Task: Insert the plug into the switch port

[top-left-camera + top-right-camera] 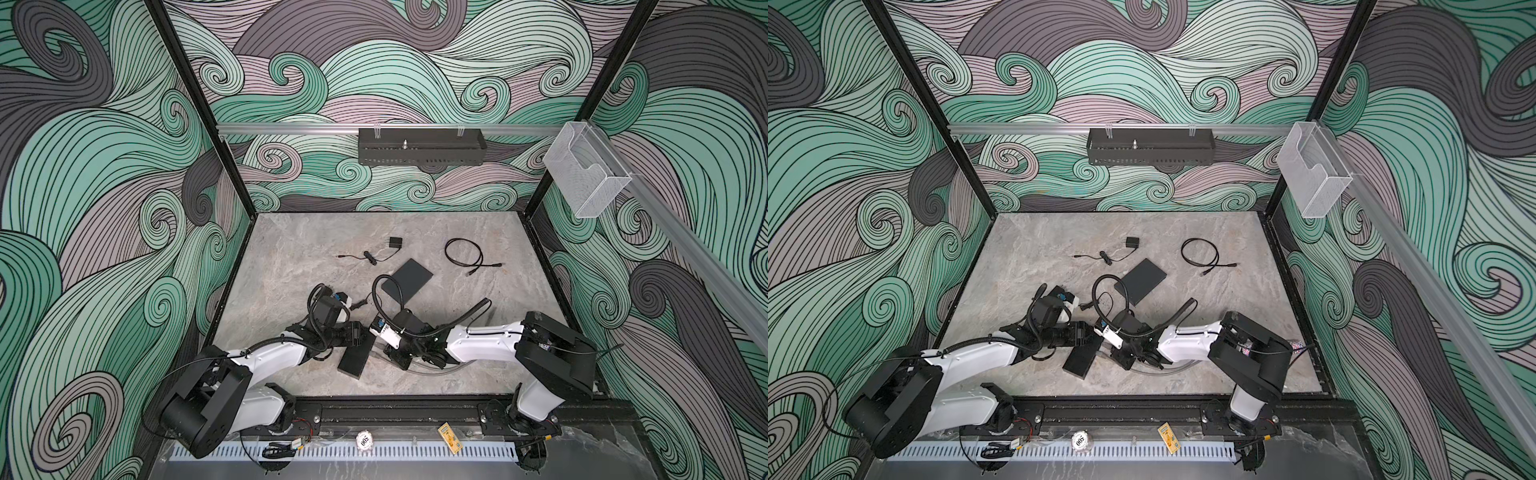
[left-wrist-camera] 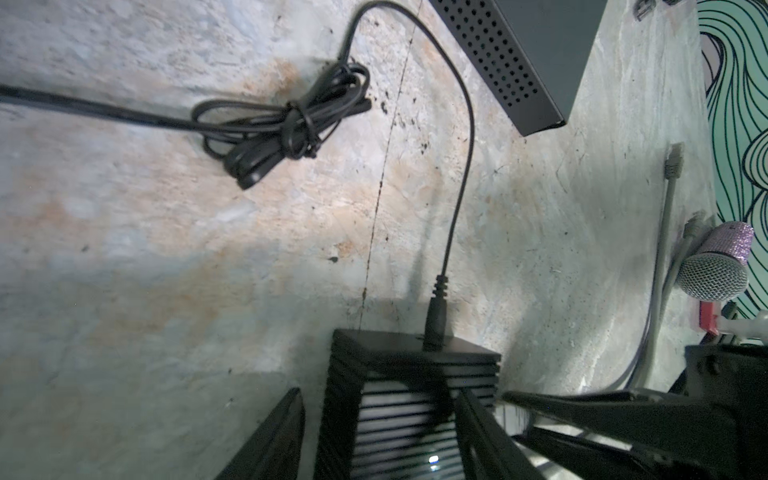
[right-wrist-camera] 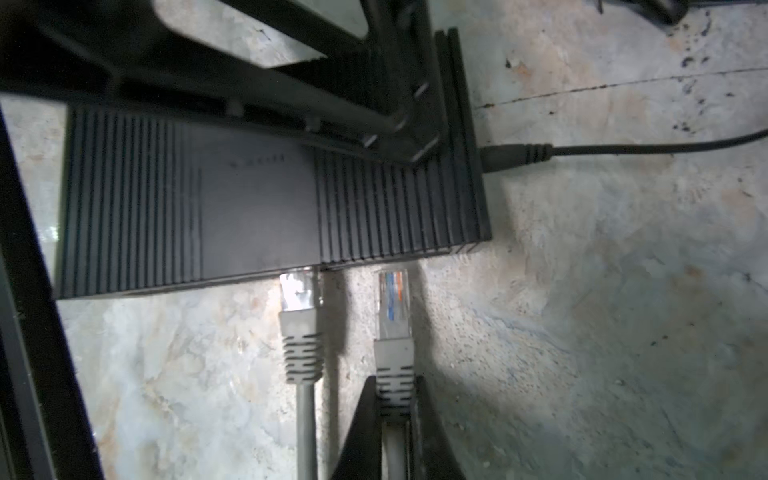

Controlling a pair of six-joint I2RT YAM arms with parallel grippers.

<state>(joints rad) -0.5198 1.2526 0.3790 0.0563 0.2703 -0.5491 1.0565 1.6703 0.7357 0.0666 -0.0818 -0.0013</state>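
"While the grey stone-look table (image 1: 291, 257) fills the frame, what do we measure everything from?" the desk asks.

"From the switch (image 1: 355, 360), a black ribbed box lying flat. The left arm (image 1: 274, 353) bends in at one side of it and the right arm (image 1: 478, 340) at the other."

"What lies around it?"

"A flat perforated black case (image 1: 409, 280) rests just behind the switch. Farther back and well apart from it are a looped black cable (image 1: 461, 253) and a small power adapter (image 1: 394, 242). A black power lead (image 2: 436, 316) is pushed into the switch's end face, with its tied-up slack (image 2: 282, 124) on the table beyond that end."

"And the claws?"

"The left gripper (image 2: 380, 392) stands astride the switch near the power-lead end, with a finger on each side. Whether the fingers squeeze the casing cannot be told. The right gripper (image 3: 395, 380) is pinched tight on the grey boot of the plug (image 3: 392, 299)."

"So where is the plug?"

"It is at the switch's port face and pointing straight at it. Its tip is right at the casing's edge, and nearly the whole clear body, coloured wires and all, is outside. Just beside it, a second grey connector (image 3: 299, 291) already sits in a port."
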